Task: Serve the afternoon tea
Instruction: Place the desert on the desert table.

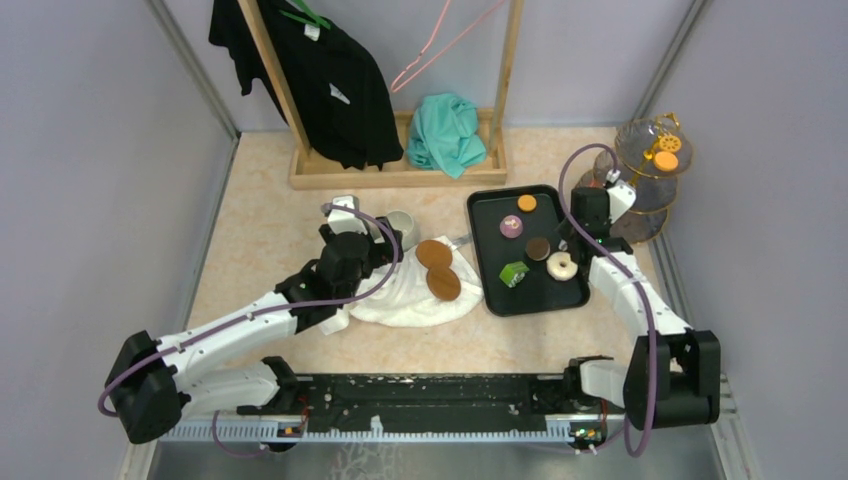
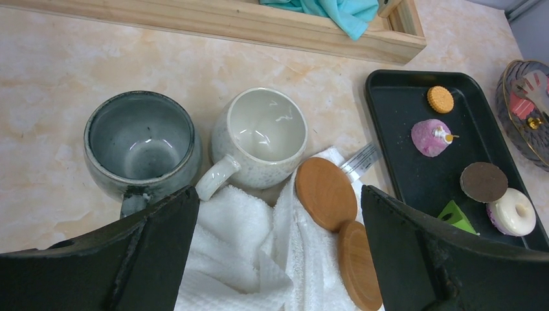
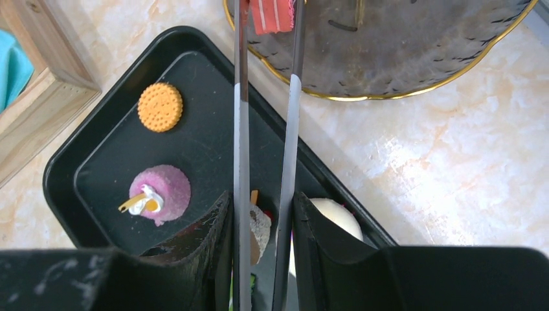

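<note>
So the right fingers [image 3: 324, 233] are clamped around the long metal tongs [image 3: 241, 129], and the tong tips are pinching a red piece [image 3: 272, 13] right over a gold-rimmed plate of the glass stand [image 3: 401, 65], which sits on the counter [image 3: 453, 162] just beside the black tray [image 3: 90, 162]. The left fingers [image 2: 155, 240] are spread wide with nothing in them, hanging over the white towel [image 2: 239, 259] left of the tray. The grey mug [image 2: 139, 139] stands just past one fingertip, with a white mug [image 2: 265, 133] between it and the tray.
</note>
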Motion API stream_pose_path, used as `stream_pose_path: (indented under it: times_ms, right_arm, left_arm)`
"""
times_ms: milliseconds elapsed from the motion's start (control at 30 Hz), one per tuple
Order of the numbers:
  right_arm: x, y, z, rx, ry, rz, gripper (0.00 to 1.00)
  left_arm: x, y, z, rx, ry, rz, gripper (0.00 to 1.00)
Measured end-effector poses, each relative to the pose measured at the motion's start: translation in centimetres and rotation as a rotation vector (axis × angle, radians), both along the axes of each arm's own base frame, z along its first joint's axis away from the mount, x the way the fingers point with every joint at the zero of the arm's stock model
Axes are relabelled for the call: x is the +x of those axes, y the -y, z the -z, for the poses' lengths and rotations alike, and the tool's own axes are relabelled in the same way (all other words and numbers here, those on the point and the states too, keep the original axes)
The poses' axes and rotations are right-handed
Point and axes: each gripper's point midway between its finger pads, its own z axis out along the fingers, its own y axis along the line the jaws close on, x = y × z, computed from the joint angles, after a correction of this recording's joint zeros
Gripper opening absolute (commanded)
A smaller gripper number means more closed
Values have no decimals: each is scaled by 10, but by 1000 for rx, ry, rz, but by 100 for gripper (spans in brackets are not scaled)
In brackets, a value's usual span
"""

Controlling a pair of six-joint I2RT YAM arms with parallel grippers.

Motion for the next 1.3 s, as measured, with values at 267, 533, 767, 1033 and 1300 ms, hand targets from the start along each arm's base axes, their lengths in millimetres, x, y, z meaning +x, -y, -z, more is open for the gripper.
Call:
stream_pose_path:
  times_ms: [267, 533, 767, 1033, 1300]
  right_arm:
    - [10, 19, 13, -18, -19, 34, 0]
    - [22, 27, 13, -22, 13, 47, 0]
    - [28, 29, 21, -35, 3, 54, 0]
    - [38, 31, 31, -41, -9, 62, 3]
    - [50, 31, 28, -46, -2, 57, 32]
  left_arm:
    - [2, 4, -1, -11, 6, 8, 99]
    - [3, 7, 1, -14, 5, 13, 99]
    - [3, 9, 6, -9, -4, 17, 99]
    - [5, 10, 5, -15, 0, 17, 99]
    - [5, 11, 5, -18, 1, 19, 99]
